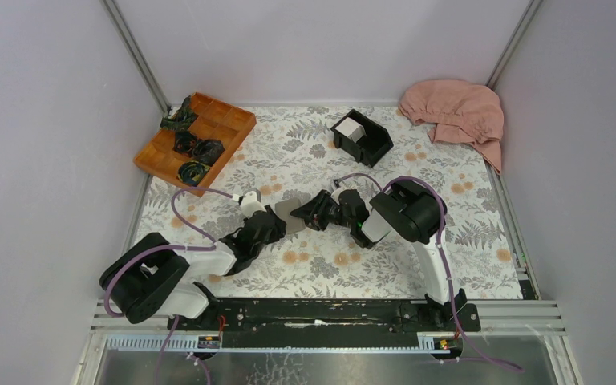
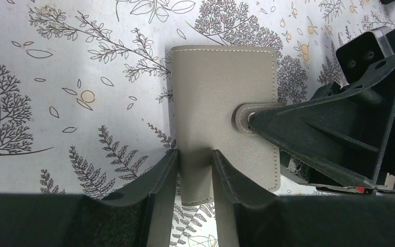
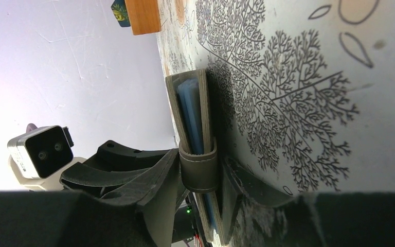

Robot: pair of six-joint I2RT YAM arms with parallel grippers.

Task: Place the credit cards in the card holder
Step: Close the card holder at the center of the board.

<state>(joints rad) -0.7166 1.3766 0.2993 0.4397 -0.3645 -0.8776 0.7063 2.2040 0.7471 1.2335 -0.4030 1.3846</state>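
The card holder (image 1: 292, 212) is a closed grey wallet lying mid-table between both grippers. In the left wrist view the card holder (image 2: 221, 92) shows its stitched face. My left gripper (image 2: 195, 152) is closed on its near edge, pinching it between the two fingers. In the right wrist view the card holder (image 3: 198, 103) is edge-on, with blue lining inside. My right gripper (image 3: 200, 156) brackets its strap, one finger above and one beneath, not quite pinching. The white credit cards (image 1: 351, 127) stand in the black box (image 1: 375, 146).
An orange compartment tray (image 1: 208, 120) with dark coiled items sits at the back left. A pink cloth (image 1: 457, 112) lies at the back right corner. Grey walls close in three sides. The two grippers (image 1: 275, 218) (image 1: 314, 210) nearly touch.
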